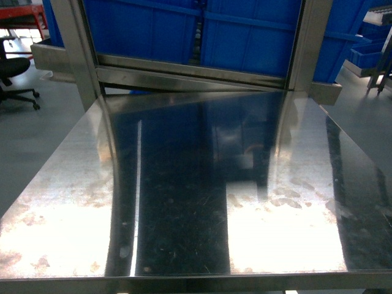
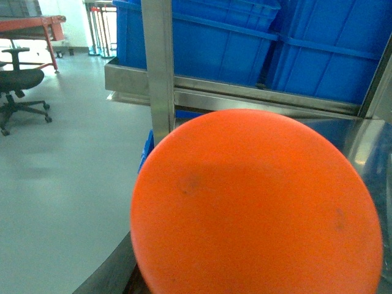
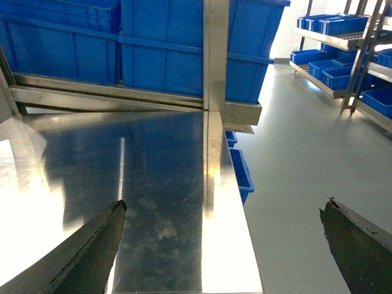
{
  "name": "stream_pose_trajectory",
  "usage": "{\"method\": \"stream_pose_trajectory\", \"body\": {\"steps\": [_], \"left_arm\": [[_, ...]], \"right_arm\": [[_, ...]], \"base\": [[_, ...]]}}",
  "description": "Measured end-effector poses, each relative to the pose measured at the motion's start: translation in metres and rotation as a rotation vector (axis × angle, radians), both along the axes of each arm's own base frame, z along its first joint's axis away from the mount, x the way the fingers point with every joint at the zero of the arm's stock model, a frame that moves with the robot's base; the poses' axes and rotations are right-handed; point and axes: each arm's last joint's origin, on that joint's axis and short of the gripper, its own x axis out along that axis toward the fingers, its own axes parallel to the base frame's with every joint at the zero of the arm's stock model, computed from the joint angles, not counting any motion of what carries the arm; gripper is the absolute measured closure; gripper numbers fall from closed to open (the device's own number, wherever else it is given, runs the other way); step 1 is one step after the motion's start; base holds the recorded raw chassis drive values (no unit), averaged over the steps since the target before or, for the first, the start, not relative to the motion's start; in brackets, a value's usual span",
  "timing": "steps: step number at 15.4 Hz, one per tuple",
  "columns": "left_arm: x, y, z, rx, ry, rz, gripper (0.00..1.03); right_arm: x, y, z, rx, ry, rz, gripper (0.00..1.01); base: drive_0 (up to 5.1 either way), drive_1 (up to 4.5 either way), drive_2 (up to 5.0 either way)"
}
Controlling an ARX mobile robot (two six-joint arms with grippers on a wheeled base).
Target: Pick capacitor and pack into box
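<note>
The pale pink plastic box with its white lid appears in none of the three views, and whether the capacitor does cannot be told, so the step in hand is best judged as finding the box, with a round orange object already held in the left hand.

The head view shows only a bare, shiny stainless-steel surface (image 1: 196,202), streaked with glare and smudges, with large blue plastic bins (image 1: 245,30) stacked behind a steel frame upright (image 1: 73,55). No arm shows in that view.

The right hand (image 3: 223,245) is seen from its own wrist camera with its two dark fingers (image 3: 92,251) spread wide apart and nothing between them; it hangs over the right edge of the surface, partly above the grey floor (image 3: 306,153).

The left wrist view is largely blocked by a round orange disc-shaped object (image 2: 257,208) close to the lens. What it is cannot be told, but the left hand is partly closed, holding it.

To do this step well, the robot would likely need to look elsewhere, turning or moving the base until the box comes into sight, and to keep both arms tucked clear of the steel upright and the surface edge meanwhile. Since the box is out of sight and the capacitor cannot be identified, their position relative to either hand cannot be stated.
</note>
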Motion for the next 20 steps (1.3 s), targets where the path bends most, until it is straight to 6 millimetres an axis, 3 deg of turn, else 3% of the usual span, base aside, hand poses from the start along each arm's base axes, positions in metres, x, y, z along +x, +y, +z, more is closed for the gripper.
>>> {"method": "stream_pose_trajectory", "body": {"steps": [11,20], "left_arm": [[-0.021,0.0,-0.02,0.0,-0.018,0.001,0.58],[-0.028,0.0,-0.019,0.0,-0.025,0.001,0.58]], "right_arm": [[0.0,0.0,0.0,0.0,0.001,0.0,0.03],[0.0,0.0,0.0,0.0,0.0,0.0,0.03]], "base": [[0.0,0.0,0.0],[0.0,0.0,0.0]]}}
